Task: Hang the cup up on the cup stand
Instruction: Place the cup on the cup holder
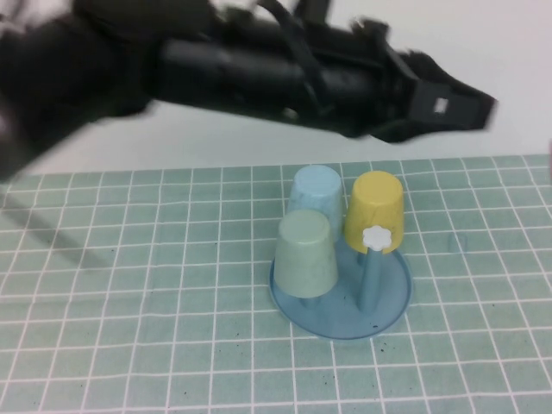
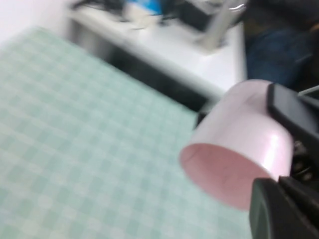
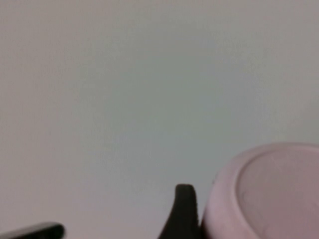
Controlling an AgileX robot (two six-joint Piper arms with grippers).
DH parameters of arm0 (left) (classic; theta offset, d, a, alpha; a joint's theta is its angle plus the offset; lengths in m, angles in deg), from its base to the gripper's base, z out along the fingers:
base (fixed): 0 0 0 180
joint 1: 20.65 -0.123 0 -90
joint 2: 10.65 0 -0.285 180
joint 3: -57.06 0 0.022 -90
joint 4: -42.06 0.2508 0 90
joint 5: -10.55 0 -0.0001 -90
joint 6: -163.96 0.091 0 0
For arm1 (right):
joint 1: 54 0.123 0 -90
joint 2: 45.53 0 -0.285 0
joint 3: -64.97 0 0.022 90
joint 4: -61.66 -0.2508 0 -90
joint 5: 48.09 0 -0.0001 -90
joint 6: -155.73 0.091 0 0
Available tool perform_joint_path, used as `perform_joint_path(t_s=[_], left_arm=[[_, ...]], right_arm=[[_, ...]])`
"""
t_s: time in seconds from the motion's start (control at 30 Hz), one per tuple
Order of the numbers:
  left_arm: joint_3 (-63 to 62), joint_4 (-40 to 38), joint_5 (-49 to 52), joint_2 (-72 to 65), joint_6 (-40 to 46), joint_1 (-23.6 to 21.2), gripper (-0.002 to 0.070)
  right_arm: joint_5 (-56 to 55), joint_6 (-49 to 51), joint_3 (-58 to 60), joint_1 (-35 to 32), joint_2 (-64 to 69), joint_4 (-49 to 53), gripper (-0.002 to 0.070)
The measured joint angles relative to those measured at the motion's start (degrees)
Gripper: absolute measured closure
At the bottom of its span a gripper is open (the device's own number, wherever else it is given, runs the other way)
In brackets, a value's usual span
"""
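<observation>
Three upturned plastic tumblers (image 1: pixel 304 254) fill the translucent blue round plastic cup stand (image 1: pixel 379 315). Its one bare flower-topped peg (image 1: pixel 377 239) lies at seven o'clock from the left gripper (image 1: pixel 444 108), while the right gripper's jaws clamp the pale pink tapered plastic cup (image 2: pixel 234 144) aloft. The left gripper (image 3: pixel 117 216) is close beside the cup, jaws shut and empty.

A: how many cups?
B: four. One pink cup (image 2: pixel 239 144), one green cup (image 1: pixel 304 255), one yellow cup (image 1: pixel 374 210), one light blue cup (image 1: pixel 316 190).
A: stands?
B: one blue cup stand (image 1: pixel 392 297), one white flower peg top (image 1: pixel 376 238) showing.
</observation>
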Motion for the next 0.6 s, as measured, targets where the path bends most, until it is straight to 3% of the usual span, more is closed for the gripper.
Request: perform_joint_path(t_s=[0.13,0.37,0.6], left_arm=[[0.0,20.6,-2.3,9.5,-7.6,0.0,0.0674],[0.2,46.6,-0.7,23.2,-20.5,0.0,0.0674],[10.6,60.8,-2.4,35.0,-29.0,0.0,0.0674]], right_arm=[[0.3,-4.9,-4.6,0.0,3.8,7.2,0.0086],[5.5,-9.9,-14.2,0.0,12.4,20.1,0.0086],[17.1,-17.9,-21.4,0.0,19.8,29.3,0.0086]])
